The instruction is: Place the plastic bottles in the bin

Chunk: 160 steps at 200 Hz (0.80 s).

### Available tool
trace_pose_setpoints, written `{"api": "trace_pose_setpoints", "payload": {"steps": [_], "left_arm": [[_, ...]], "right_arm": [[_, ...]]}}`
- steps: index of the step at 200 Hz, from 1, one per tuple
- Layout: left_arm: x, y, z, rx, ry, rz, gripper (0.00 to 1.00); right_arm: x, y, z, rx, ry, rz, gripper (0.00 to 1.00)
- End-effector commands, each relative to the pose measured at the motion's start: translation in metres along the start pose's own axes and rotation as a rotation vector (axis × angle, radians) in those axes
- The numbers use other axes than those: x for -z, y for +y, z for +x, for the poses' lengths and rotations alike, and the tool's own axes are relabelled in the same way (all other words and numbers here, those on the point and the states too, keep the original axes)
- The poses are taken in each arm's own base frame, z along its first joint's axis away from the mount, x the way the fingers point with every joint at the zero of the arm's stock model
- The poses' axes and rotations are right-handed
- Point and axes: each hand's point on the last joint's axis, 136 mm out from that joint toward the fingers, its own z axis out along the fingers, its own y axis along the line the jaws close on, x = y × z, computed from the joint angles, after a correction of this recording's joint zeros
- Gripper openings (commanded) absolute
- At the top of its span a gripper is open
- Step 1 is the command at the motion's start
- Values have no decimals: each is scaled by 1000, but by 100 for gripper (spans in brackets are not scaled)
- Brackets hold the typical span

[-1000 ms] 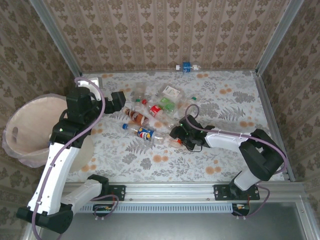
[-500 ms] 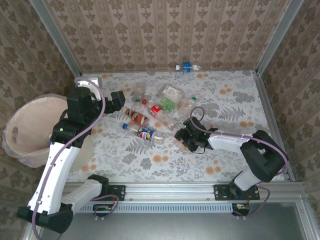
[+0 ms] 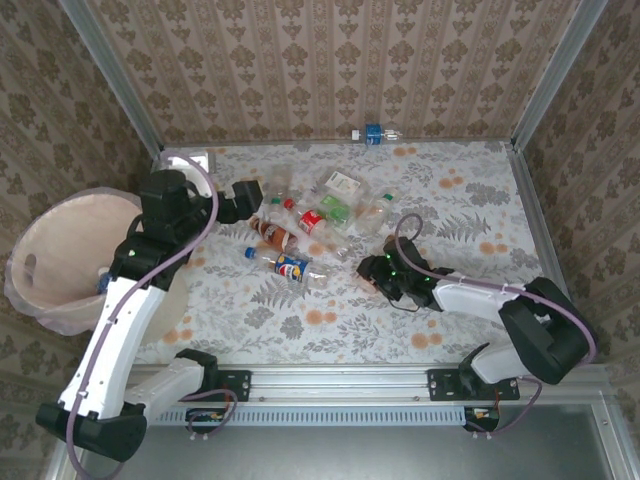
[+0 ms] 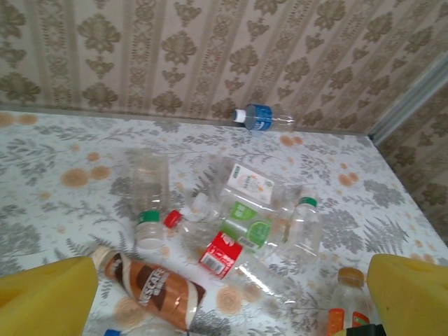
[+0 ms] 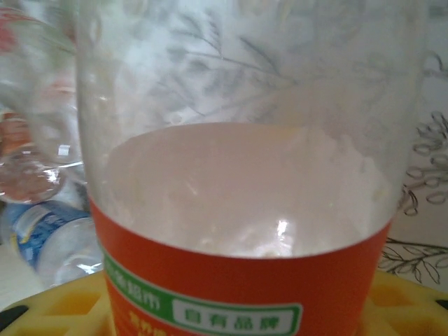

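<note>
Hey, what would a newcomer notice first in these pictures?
A heap of crushed clear bottles with bright labels litters the middle of the flowery table, with a peach bin off its left edge. In the right wrist view an orange-labelled bottle looms close up, held in the right gripper. One blue-labelled bottle lies alone against the far wall.

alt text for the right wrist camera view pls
A clear plastic bottle with an orange label is gripped very close up between the right gripper's yellow fingers. Beside it, a blue-labelled clear bottle lies on the floral-print table.

Soft even light, faint shadows; right wrist close-up blurred, glare spot
</note>
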Motion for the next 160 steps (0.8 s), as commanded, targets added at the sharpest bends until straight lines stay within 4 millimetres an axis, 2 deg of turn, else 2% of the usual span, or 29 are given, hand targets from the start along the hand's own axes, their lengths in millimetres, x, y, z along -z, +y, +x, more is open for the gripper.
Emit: {"api": "trace_pose_setpoints", "payload": {"steps": [1, 14, 40, 51, 55, 84, 138, 160], "left_arm": [[-13, -23, -1, -8, -1, 114, 100], [-21, -30, 4, -27, 8, 139, 100], [-34, -44, 9, -45, 27, 187, 100], [-41, -47, 8, -46, 30, 205, 100], [-42, -59, 13, -57, 42, 239, 100], [-59, -77, 25, -62, 94, 316, 100], [-89, -108, 55, -100, 187, 467, 100], [-96, -123, 62, -97, 198, 545, 100]], "right_arm": [[15, 29, -12, 196, -41, -125, 50], [21, 35, -16, 322, -61, -136, 50], [31, 49, -18, 453, -64, -154, 50], [34, 57, -19, 484, -72, -183, 50], [35, 59, -19, 490, -76, -193, 50], [44, 85, -19, 548, -87, -292, 49], [54, 116, -25, 656, -144, -389, 49], [56, 130, -24, 696, -138, -438, 49]]}}
